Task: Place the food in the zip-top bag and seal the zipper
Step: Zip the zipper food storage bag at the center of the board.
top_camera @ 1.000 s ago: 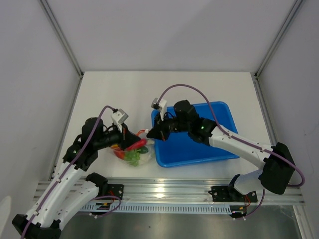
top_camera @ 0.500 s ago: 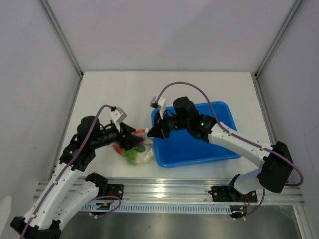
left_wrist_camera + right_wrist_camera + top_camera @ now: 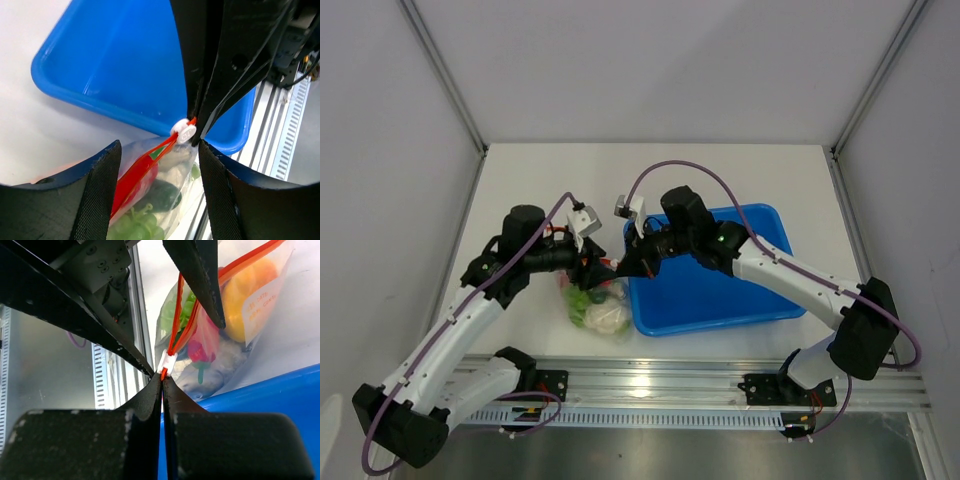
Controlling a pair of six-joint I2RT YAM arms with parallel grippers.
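Note:
The clear zip-top bag (image 3: 603,312) lies against the left side of the blue tray, with the food inside. In the right wrist view I make out yellow squash (image 3: 245,287), a red piece (image 3: 199,351) and green lettuce (image 3: 172,315); the left wrist view shows dark cucumber (image 3: 167,192). My right gripper (image 3: 161,381) is shut on the end of the orange-red zipper (image 3: 137,172), just beside its white slider (image 3: 182,132). My left gripper (image 3: 159,148) stands open, one finger on each side of the zipper strip, and holds nothing. In the top view the two grippers (image 3: 598,268) (image 3: 620,272) nearly meet.
The blue tray (image 3: 720,300) lies right of the bag, under my right arm. An aluminium rail (image 3: 660,380) runs along the near table edge. White walls stand close on both sides.
My left gripper has opened and let go, and has moved right towards the right gripper. The bag stays in about the same place, left of the tray. The right gripper stays shut on the zipper end.

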